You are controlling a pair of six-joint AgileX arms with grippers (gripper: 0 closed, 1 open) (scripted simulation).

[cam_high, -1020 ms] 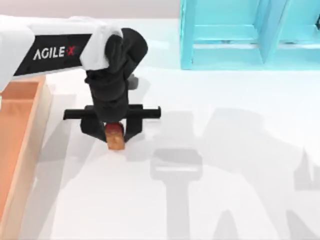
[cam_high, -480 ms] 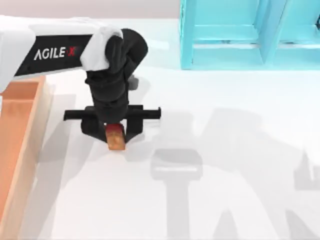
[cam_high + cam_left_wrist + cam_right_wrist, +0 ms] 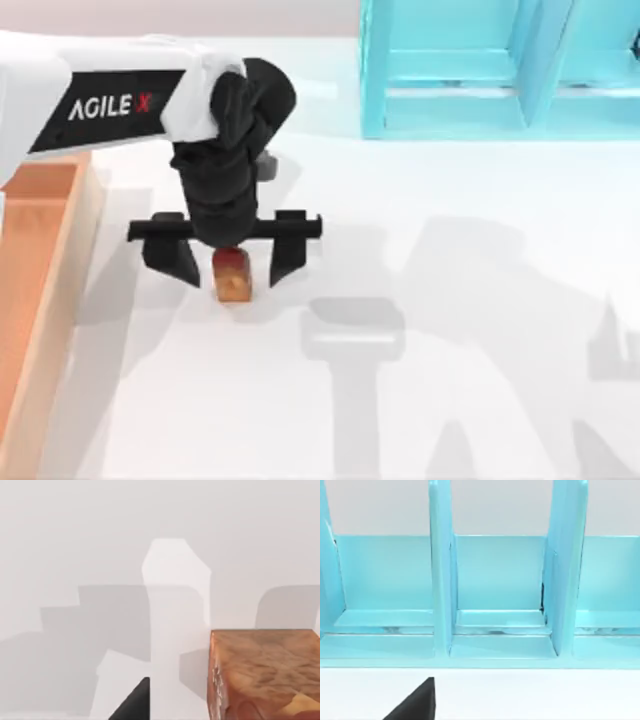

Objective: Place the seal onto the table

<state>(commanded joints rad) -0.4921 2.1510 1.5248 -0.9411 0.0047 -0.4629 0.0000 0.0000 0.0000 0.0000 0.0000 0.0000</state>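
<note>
The seal (image 3: 232, 275), an amber-orange block with a dark red top, rests on the white table (image 3: 450, 300) left of centre. My left gripper (image 3: 228, 264) hangs straight over it, open, with its two black fingers spread well apart on either side of the seal and not touching it. In the left wrist view the seal's amber body (image 3: 265, 672) is close up on the table (image 3: 150, 530), and one dark fingertip (image 3: 135, 705) shows at the edge. A dark fingertip (image 3: 417, 702) of my right arm shows in the right wrist view.
An orange-brown wooden tray (image 3: 40, 290) runs along the table's left edge, close to the left arm. A turquoise shelf unit (image 3: 500, 70) stands at the back right, and the right wrist view faces its compartments (image 3: 495, 580). White surface stretches to the front and right.
The left gripper's fingers have spread apart, letting go of the seal, which now stands free on the table. The arm itself has barely shifted.
</note>
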